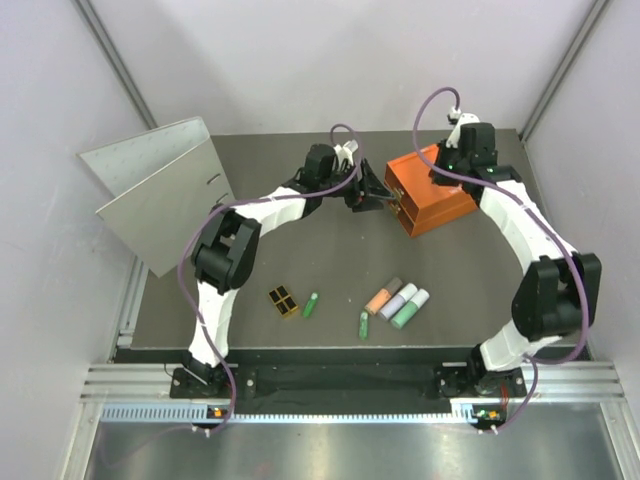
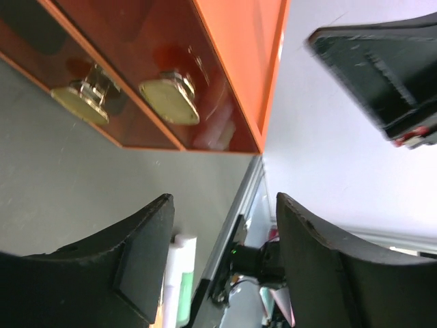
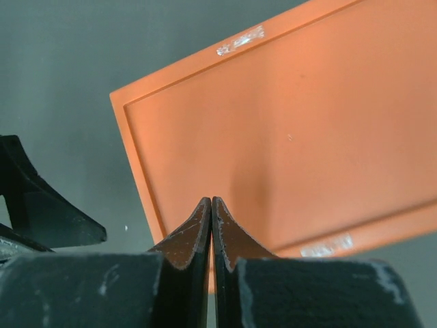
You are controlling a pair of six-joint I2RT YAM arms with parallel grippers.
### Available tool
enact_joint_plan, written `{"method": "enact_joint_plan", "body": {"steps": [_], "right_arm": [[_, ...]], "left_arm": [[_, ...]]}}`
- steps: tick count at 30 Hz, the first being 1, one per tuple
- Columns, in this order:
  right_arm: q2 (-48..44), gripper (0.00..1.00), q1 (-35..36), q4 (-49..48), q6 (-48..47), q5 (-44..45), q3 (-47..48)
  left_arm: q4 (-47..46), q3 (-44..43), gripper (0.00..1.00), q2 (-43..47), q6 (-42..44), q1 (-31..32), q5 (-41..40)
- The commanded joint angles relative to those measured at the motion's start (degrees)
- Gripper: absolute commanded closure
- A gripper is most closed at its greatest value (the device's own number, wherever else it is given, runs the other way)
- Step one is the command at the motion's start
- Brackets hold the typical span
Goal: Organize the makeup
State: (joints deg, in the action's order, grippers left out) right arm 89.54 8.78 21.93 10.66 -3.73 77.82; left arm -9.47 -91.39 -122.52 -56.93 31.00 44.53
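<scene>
The makeup lies near the front of the mat: an orange tube [image 1: 382,296], a lavender-white tube [image 1: 397,300], a mint green tube [image 1: 410,309], two slim green sticks [image 1: 311,305] [image 1: 363,325] and a black-and-gold palette [image 1: 284,301]. My left gripper [image 1: 375,193] is open and empty, right in front of the orange drawer box [image 1: 430,190]; its wrist view shows two gold knobs [image 2: 169,101] on the drawer fronts. My right gripper [image 3: 211,205] is shut with nothing in it, its tips over the box's orange top [image 3: 287,137].
A large light grey cabinet with dark handles stands at the back left. The mat's front edge meets a metal rail [image 1: 350,385]. White walls close in the sides and back.
</scene>
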Motion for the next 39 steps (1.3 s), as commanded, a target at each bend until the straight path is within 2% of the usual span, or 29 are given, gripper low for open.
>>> {"method": "enact_joint_plan", "body": {"steps": [1,15,24,26,27,31,39], "right_arm": [[4.3,1.00,-1.5,0.1,2.2,-7.1,3.5],[7.4,1.00,-2.4,0.9,1.6,-11.5,3.0],[7.9,1.00,-2.6,1.3,1.5,-13.1,2.6],[8.1,1.00,-2.5,1.4,1.4,-13.5,2.5],[8.2,1.00,-2.6,1.5,1.4,-13.6,2.6],[8.6,1.00,-2.8,2.5,0.6,-13.4,3.4],[8.9,1.00,-3.2,2.5,1.0,-13.9,3.8]], "left_arm": [[-14.5,-0.7,0.35,-3.0,-9.1,-0.1,1.8],[-20.1,-5.6,0.37,-11.1,-15.4,-0.1,-0.3],[-15.8,-12.2,0.39,-14.5,-14.9,-0.2,-1.7],[-15.6,-15.1,0.41,-16.4,-15.9,-0.2,-0.9],[-15.0,-16.2,0.45,-17.1,-16.2,-0.2,-0.4],[-13.0,-19.2,0.48,-19.0,-15.9,-0.3,-0.6],[-14.3,-17.4,0.47,-19.0,-16.5,-0.2,-0.4]]}}
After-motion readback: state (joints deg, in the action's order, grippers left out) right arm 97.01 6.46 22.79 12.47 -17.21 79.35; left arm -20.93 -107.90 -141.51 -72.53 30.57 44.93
